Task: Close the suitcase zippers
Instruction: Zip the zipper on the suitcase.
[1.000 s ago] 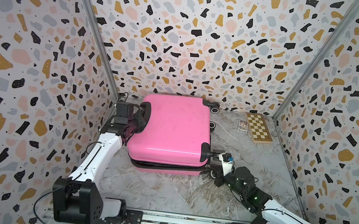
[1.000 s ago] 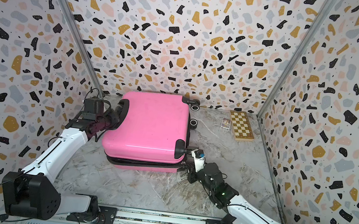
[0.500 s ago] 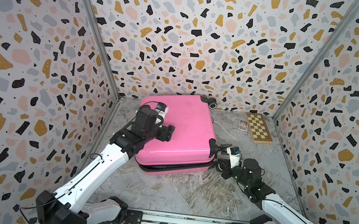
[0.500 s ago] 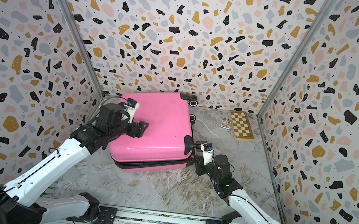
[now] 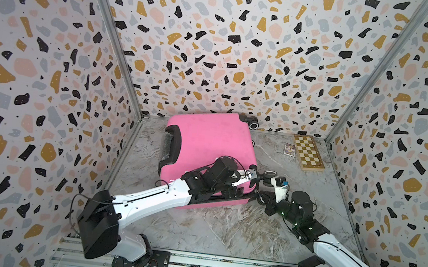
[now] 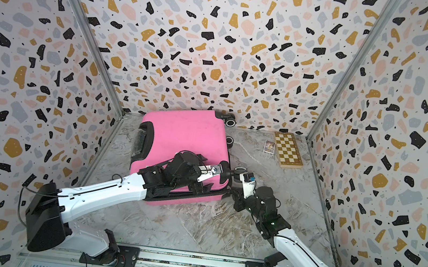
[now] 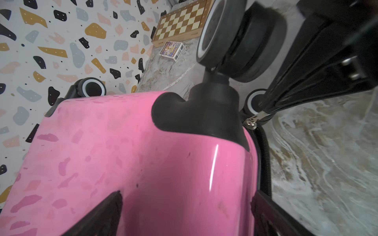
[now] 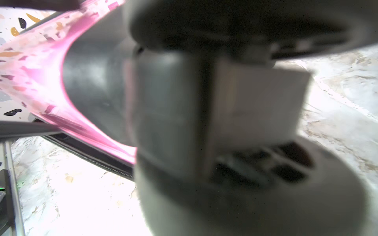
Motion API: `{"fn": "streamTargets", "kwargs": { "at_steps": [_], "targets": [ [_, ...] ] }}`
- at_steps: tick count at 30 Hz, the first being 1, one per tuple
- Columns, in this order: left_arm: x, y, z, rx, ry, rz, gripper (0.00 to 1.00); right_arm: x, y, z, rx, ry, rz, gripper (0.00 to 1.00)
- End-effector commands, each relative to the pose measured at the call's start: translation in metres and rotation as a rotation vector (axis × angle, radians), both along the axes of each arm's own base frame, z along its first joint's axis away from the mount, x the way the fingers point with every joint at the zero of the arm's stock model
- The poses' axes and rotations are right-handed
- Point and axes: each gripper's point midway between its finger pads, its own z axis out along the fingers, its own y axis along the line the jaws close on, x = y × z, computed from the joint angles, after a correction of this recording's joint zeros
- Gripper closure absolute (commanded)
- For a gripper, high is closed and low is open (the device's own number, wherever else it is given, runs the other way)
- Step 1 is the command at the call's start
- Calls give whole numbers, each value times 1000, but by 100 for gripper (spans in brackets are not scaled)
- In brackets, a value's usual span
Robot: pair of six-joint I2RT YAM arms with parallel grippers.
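The pink suitcase (image 5: 205, 144) (image 6: 184, 136) lies flat on the marbled floor, its black handle at the left end. My left gripper (image 5: 239, 189) (image 6: 200, 185) hovers over the near right corner. It is open, with its two fingers spread across the pink shell (image 7: 186, 197) and holding nothing. The black zipper band (image 7: 263, 159) (image 8: 98, 161) runs along the seam below that corner. My right gripper (image 5: 262, 198) (image 7: 263, 111) is shut on the metal zipper pull (image 7: 251, 122) beside the corner wheel (image 5: 269, 174). A blurred wheel fills most of the right wrist view.
A wooden chessboard (image 5: 308, 155) (image 6: 288, 149) and a small card box (image 5: 289, 149) lie at the back right. Speckled walls close in three sides, and the suitcase sits close to the left and back ones. The arms' mounting rail (image 5: 190, 263) runs along the front.
My left arm has let go at the handle end and swung across the lid to the near right corner, opening wide. The suitcase has turned a little. My right gripper stays shut at the corner.
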Motion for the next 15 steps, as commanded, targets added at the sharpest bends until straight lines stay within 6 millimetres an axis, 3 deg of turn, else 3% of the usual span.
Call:
{"fn": "streamTargets", "kwargs": {
  "at_steps": [1, 5, 8, 15],
  "targets": [
    [34, -1, 27, -29, -150, 137, 4, -11, -1, -8, 12, 42, 17, 100],
    [56, 1, 32, -61, -160, 277, 10, -26, 7, -14, 33, 45, 60, 100],
    [65, 1, 36, -88, -172, 341, 21, -37, 16, -17, 29, 38, 86, 100],
    [66, -7, 38, -148, -146, 338, 29, -49, 30, -17, 43, 29, 132, 100]
  ]
}}
